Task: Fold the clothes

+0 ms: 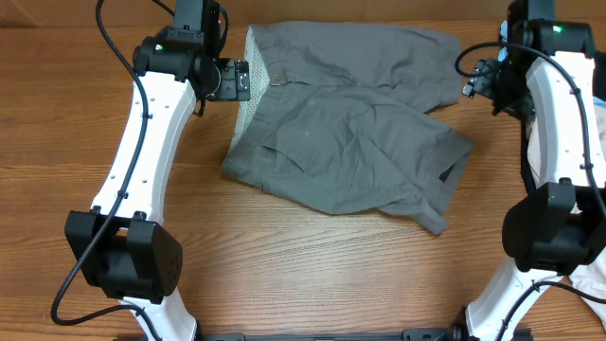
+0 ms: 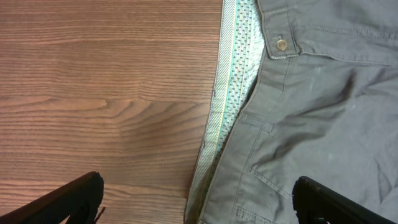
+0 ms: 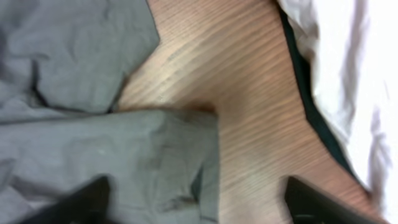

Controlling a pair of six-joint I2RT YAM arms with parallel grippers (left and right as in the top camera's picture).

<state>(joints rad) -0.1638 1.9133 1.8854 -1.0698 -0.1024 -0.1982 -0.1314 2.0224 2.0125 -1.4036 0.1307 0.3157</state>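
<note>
The clothes, a pair of medium-gray shorts (image 1: pixel 350 133), lie folded over on the wooden table with the waistband to the left. Its pale speckled lining (image 2: pixel 233 93) and a button (image 2: pixel 282 44) show in the left wrist view. My left gripper (image 1: pixel 239 80) hovers open over the waistband edge, with one fingertip (image 2: pixel 74 199) above bare wood and the other above gray cloth; it holds nothing (image 2: pixel 199 205). My right gripper (image 1: pixel 473 83) is open above the leg hems (image 3: pixel 155 155) at the right side, with nothing between its fingers (image 3: pixel 199 205).
A whitish garment (image 1: pixel 592 142) lies at the table's right edge, and it also shows in the right wrist view (image 3: pixel 348 62) beside a dark strip. The two arm bases (image 1: pixel 123 256) stand at the front left and front right.
</note>
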